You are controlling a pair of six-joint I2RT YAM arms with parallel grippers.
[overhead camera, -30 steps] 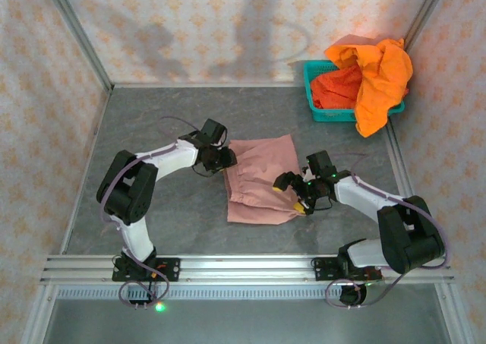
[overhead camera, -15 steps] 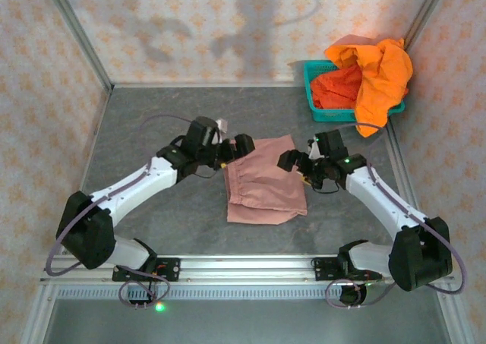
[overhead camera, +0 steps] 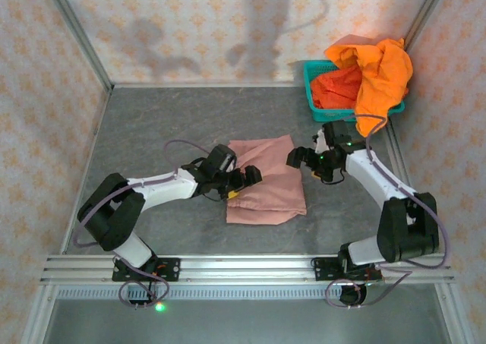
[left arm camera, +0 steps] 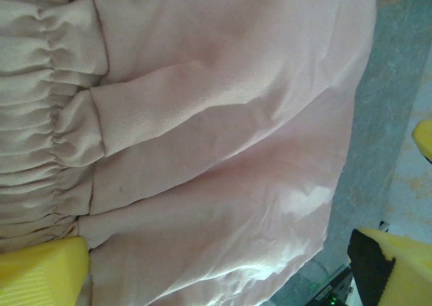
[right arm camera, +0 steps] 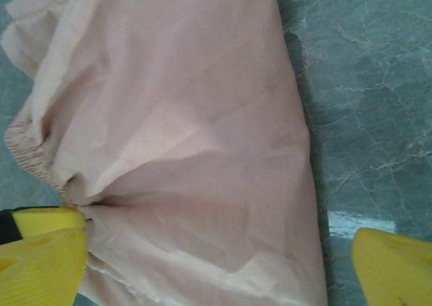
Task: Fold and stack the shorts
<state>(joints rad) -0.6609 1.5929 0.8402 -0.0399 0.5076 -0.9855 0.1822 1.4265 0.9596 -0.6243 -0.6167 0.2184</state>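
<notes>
Table (overhead camera: 152, 124): pink shorts (overhead camera: 266, 184) laid folded at centre. Orange shorts (overhead camera: 378, 74) heaped over basket (overhead camera: 323, 115), far right corner. Cloth judged light, limp, easily creased; gathered waistband (left arm camera: 40, 117) advised as hold point. Left gripper (overhead camera: 245, 183) and right gripper (overhead camera: 304, 164) spread wide at pink shorts' edges, nothing held.

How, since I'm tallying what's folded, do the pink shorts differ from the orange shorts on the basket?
The pink shorts lie folded flat on the table; the orange shorts hang crumpled over the basket rim. The pink shorts are dusty mauve, the orange shorts vivid. Both are soft cloth.
</notes>
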